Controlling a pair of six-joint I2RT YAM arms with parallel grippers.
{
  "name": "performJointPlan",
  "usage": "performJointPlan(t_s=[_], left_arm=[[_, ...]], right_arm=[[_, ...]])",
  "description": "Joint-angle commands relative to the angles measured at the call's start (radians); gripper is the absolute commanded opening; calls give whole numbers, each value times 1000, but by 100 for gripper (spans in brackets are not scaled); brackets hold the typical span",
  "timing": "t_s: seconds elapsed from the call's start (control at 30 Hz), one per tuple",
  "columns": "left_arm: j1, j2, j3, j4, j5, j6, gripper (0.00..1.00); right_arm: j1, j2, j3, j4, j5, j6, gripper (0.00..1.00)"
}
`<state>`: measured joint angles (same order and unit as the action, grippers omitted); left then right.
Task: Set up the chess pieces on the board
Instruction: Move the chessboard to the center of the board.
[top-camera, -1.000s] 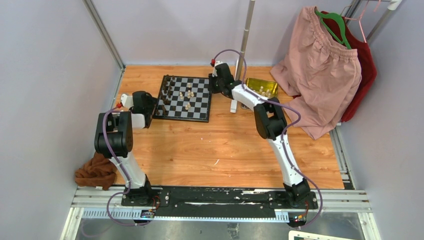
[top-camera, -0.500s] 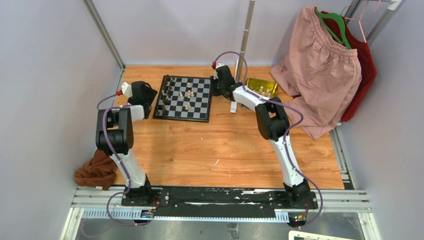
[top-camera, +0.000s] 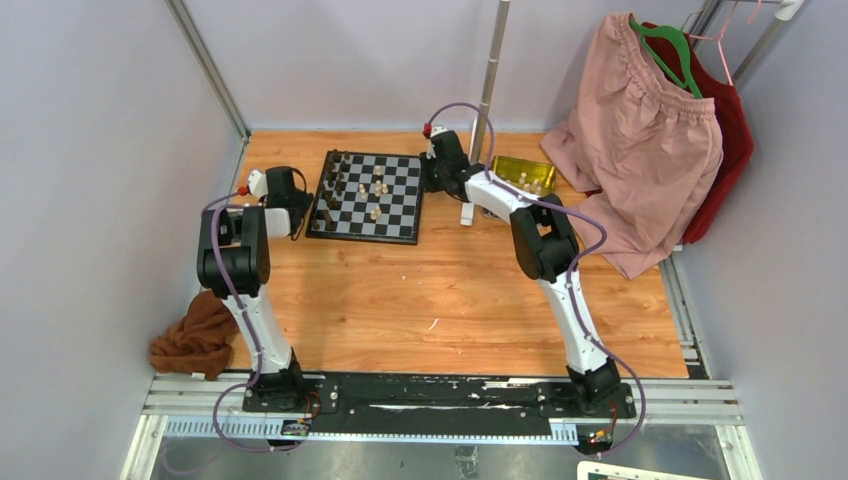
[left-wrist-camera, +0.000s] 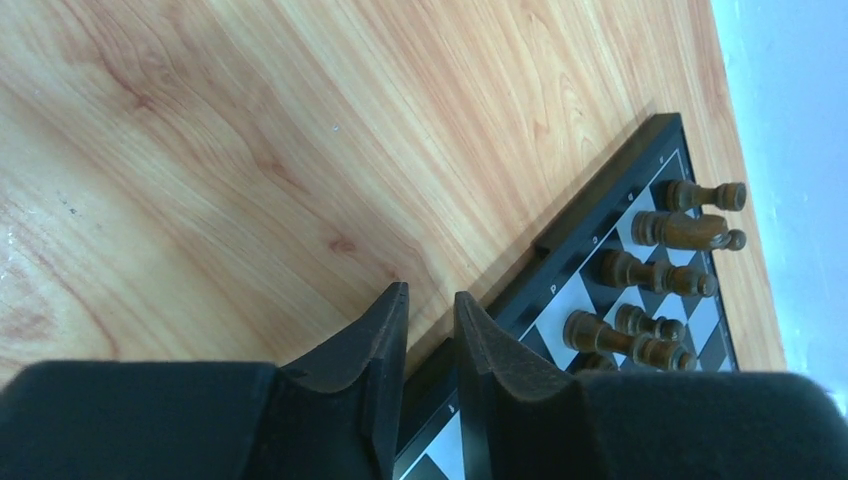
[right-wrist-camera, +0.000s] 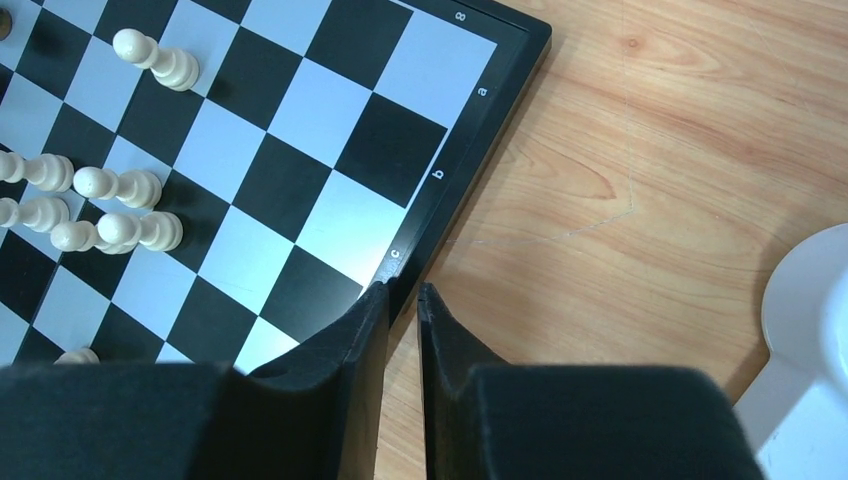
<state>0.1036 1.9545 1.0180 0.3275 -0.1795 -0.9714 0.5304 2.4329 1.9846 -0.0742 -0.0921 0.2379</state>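
From above, the board (top-camera: 395, 215) lies far across your table (top-camera: 450, 300). Left wrist: your left gripper (left-wrist-camera: 430, 292), jaws a sliver apart, sits at its rim near dark pieces (left-wrist-camera: 655, 275). Right wrist: right gripper (right-wrist-camera: 402, 288) likewise; clamped or not, you cannot tell

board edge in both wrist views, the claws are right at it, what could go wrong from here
If the left claw nudges or tilts the board, the dark pieces close by could topple. The right claw, at the opposite edge, might likewise knock the cream pieces off their squares.
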Motion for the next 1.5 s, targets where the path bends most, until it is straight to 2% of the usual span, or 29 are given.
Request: performJointPlan(t_s=[0.0,0.13,0.33,0.63,0.7,0.93,1.03,1.47], left_arm=[[8,30,27,-41,27,12,27],[8,34,29,-61,48,14,14],[10,28,17,-60,96,-4,5],[8,29,22,-60,158,-22,3],[8,29,21,-61,166,-25,3],[9,27,13,-59,172,-33,3],[9,25,10,-60,173,-33,3],[10,12,-6,-59,164,-35,3]], right_arm=[[11,8,-18,-7,36,-11,19],[11,-3,-48,10,53,11,13],[8,-33,-116,50,75,45,5],[-15,-41,-181,102,20,123,3],[-15,-45,-194,105,15,126,6],[-17,-87,-286,140,8,130,26],[-18,-101,-320,155,2,135,30],[-19,-66,-328,188,-140,227,33]])
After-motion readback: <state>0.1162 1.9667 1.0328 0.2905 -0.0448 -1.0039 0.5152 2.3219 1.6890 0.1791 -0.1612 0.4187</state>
